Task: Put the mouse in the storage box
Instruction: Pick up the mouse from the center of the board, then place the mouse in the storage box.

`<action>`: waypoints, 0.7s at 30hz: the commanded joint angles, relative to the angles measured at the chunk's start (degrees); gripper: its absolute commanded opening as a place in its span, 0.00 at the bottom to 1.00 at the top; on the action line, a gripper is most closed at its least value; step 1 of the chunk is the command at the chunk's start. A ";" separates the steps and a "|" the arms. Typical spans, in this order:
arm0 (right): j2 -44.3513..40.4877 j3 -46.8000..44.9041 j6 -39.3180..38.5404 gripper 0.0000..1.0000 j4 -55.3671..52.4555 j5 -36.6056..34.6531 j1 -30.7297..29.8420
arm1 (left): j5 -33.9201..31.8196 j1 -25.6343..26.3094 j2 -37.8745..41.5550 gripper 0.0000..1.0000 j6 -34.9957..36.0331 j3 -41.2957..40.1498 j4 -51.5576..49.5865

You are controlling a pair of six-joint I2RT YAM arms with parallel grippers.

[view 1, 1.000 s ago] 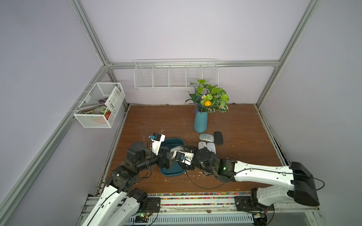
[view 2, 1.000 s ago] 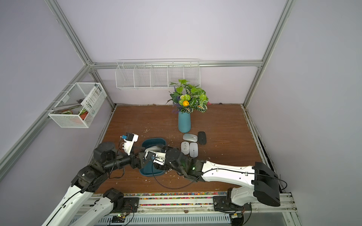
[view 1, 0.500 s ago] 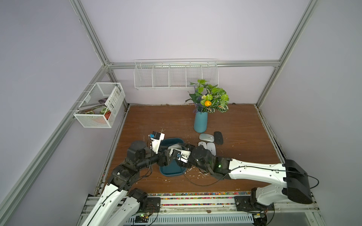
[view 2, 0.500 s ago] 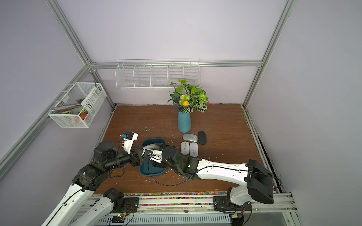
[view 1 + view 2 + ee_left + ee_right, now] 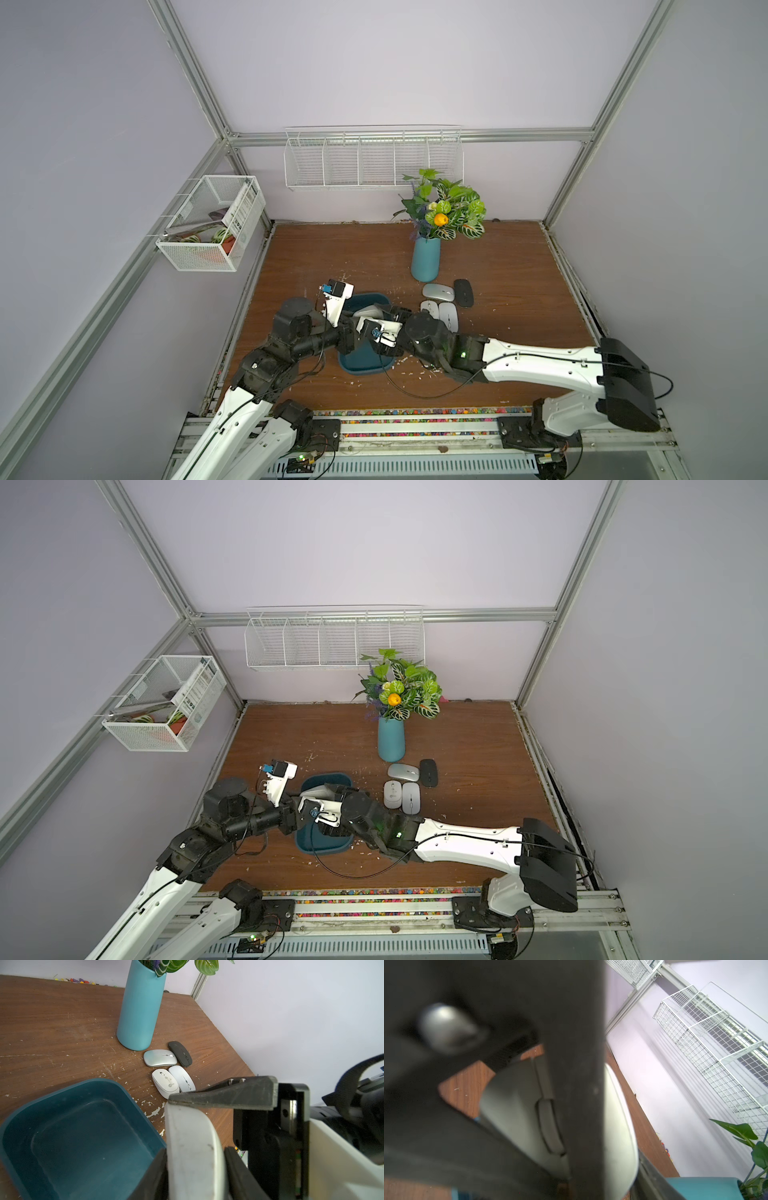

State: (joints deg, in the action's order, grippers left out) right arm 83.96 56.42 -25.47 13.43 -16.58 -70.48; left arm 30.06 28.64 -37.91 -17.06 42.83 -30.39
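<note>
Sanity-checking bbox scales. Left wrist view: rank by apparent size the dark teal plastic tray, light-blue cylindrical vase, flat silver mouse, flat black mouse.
1. dark teal plastic tray, nearest the camera, partly cropped.
2. light-blue cylindrical vase, top cropped.
3. flat silver mouse and flat black mouse: too alike to rank.

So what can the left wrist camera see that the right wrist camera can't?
Only the left wrist view: the bare inside of the storage box, plus the black mouse, silver mouse and two white mice on the wooden table. Only the right wrist view: the white wire shelf on the wall. Both: the held white mouse, the table and the blue vase.
</note>
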 commanded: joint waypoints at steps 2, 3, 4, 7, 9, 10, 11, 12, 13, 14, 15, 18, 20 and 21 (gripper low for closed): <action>-0.39 -0.38 0.53 0.98 5.37 -0.77 -0.51 | -0.60 0.40 0.53 0.00 0.93 -0.11 -0.81; -0.44 -0.67 0.74 0.98 5.53 -1.20 -0.54 | -1.19 0.36 0.56 0.00 0.89 -0.08 -0.93; -0.51 -1.09 0.80 0.98 5.91 -1.67 -0.54 | -1.55 0.36 0.57 0.00 0.89 -0.03 -1.05; -1.16 -3.46 1.21 0.98 8.11 -3.62 -0.53 | -2.27 0.36 0.70 0.00 0.89 0.06 -1.25; -1.88 -4.96 1.24 0.98 8.34 -4.82 -0.36 | -2.77 0.38 0.67 0.00 0.88 0.07 -1.42; -2.40 -5.82 1.14 0.98 8.73 -5.16 -0.21 | -2.97 0.37 0.65 0.00 0.84 0.09 -1.41; -3.23 -7.18 1.32 0.98 9.38 -5.47 0.14 | -3.18 0.36 0.68 0.00 0.87 0.14 -1.42; -4.42 -8.64 1.86 0.98 9.83 -5.48 0.63 | -3.62 0.36 0.71 0.00 0.84 0.15 -1.56; -5.47 -9.87 2.81 0.98 9.95 -5.41 1.21 | -4.07 0.40 0.65 0.00 0.80 0.23 -1.73; -7.02 -11.24 4.66 0.98 9.46 -5.27 2.19 | -4.73 0.36 0.65 0.00 0.65 0.32 -1.86; -8.68 -12.58 6.81 0.98 8.77 -5.14 3.33 | -5.19 0.37 0.61 0.00 0.62 0.41 -1.79; -14.02 -17.03 14.60 0.98 6.79 -4.63 8.18 | -8.85 0.36 -0.33 0.00 -2.08 0.73 -1.55; -17.29 -20.12 19.42 0.98 5.88 -3.73 11.95 | -9.16 0.30 -1.20 0.00 -6.39 -1.19 2.50; -19.00 -21.62 21.48 0.98 5.44 -3.32 13.59 | -8.45 0.32 -1.94 0.00 -8.22 -2.44 5.35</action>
State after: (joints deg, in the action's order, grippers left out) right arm 68.69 38.24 -13.39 19.90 -19.97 -60.16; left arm 23.31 28.80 -38.79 -20.12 42.41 -30.65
